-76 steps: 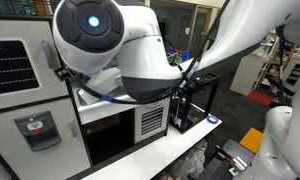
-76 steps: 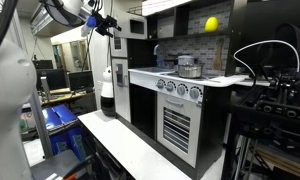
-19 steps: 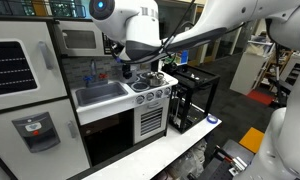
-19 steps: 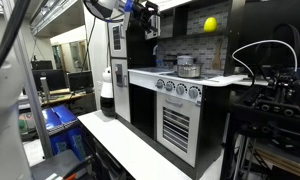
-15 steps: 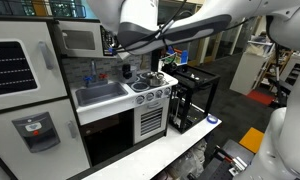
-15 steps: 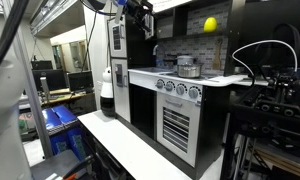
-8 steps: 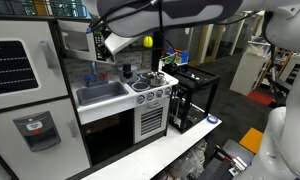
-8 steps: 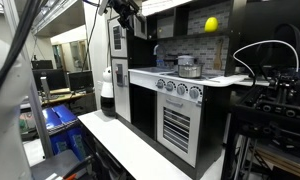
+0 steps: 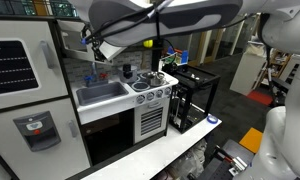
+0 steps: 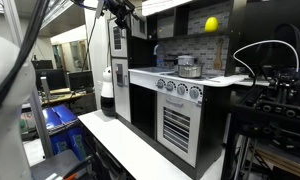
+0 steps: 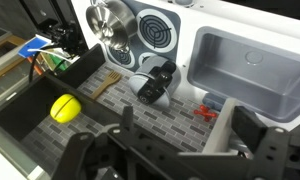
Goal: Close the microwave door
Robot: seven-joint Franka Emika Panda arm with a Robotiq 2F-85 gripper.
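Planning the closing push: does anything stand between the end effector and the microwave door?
Nothing visible does. In an exterior view the microwave door stands open and the end effector hangs just above it, with no object between them. The wrist view shows part of the door.

place: lab w/ toy kitchen (image 10: 180,110) | evid: sink (image 9: 100,95), stove (image 9: 150,84), oven (image 9: 110,135); cabled rig (image 10: 270,110) bkgd

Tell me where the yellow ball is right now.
In an exterior view the yellow ball sits high up above the brick backsplash, up and to the right of the metal pot. In the wrist view it shows at lower left.
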